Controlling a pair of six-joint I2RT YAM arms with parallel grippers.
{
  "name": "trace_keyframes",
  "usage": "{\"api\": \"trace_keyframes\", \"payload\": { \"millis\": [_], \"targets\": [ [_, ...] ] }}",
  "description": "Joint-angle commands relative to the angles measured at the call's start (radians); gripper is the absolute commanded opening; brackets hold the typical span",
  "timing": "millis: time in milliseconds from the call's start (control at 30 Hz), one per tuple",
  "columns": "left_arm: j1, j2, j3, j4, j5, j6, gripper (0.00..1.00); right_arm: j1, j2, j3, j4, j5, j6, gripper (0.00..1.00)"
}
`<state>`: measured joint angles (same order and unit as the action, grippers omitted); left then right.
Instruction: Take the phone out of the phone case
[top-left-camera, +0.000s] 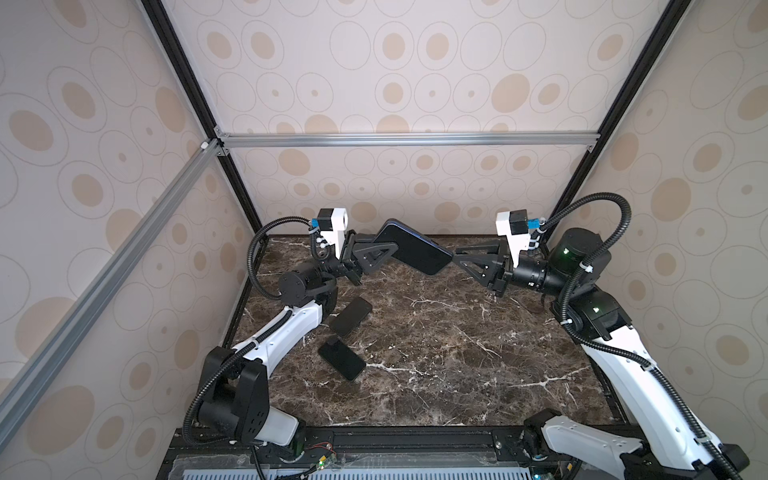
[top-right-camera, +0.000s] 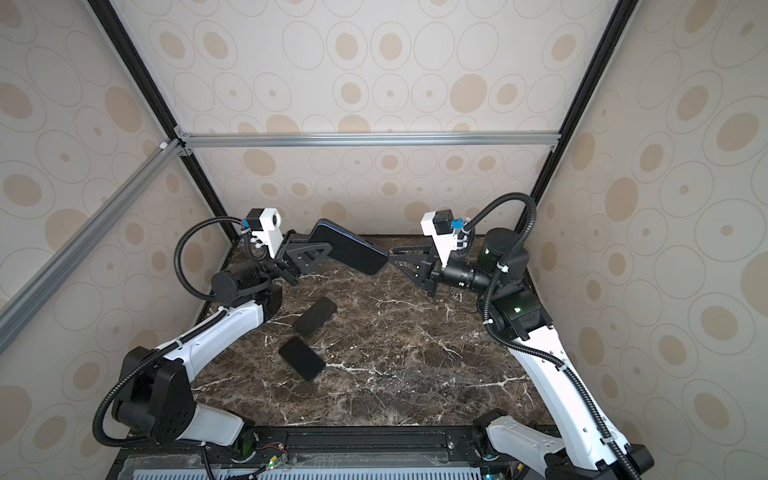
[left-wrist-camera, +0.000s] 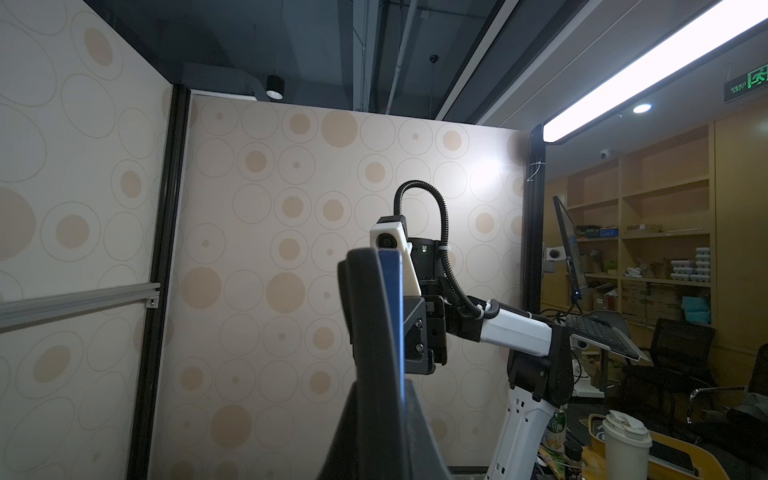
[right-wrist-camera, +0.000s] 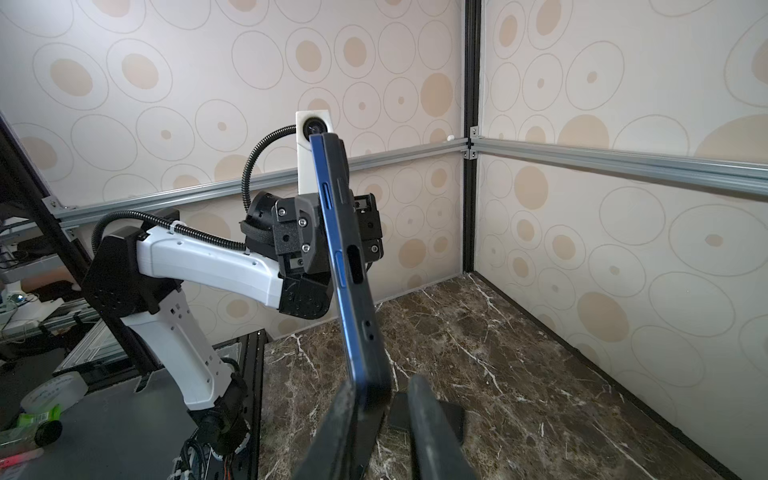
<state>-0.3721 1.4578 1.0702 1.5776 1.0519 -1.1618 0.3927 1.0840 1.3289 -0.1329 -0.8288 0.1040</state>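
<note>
Nearest, the right claw stands part-open astride a corner of the phone, not pinching, seemingly to pry the phone case rim. Opposite it, the left claw clamps the far end, steadying.

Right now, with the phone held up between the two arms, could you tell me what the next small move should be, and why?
Probably close the right gripper on the free corner of the cased phone. The left gripper is clamped on its other end, while the right fingers straddle that corner with a gap beside one, so it has no grip yet.
</note>
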Motion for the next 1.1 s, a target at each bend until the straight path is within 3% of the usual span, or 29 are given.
{"api": "trace_keyframes", "payload": {
  "millis": [0,533,1067],
  "targets": [
    [-0.008,-0.013,0.057,0.265,-0.006,-0.014,0.0,0.005,0.008,0.027,-0.005,0.029,-0.014,0.24],
    [-0.015,-0.01,0.059,0.266,0.011,-0.009,0.0,0.005,-0.002,0.015,-0.001,0.108,-0.01,0.23],
    [-0.03,-0.009,0.05,0.266,0.01,-0.006,0.0,0.033,0.042,0.034,0.021,0.073,0.024,0.23]
  ]
}}
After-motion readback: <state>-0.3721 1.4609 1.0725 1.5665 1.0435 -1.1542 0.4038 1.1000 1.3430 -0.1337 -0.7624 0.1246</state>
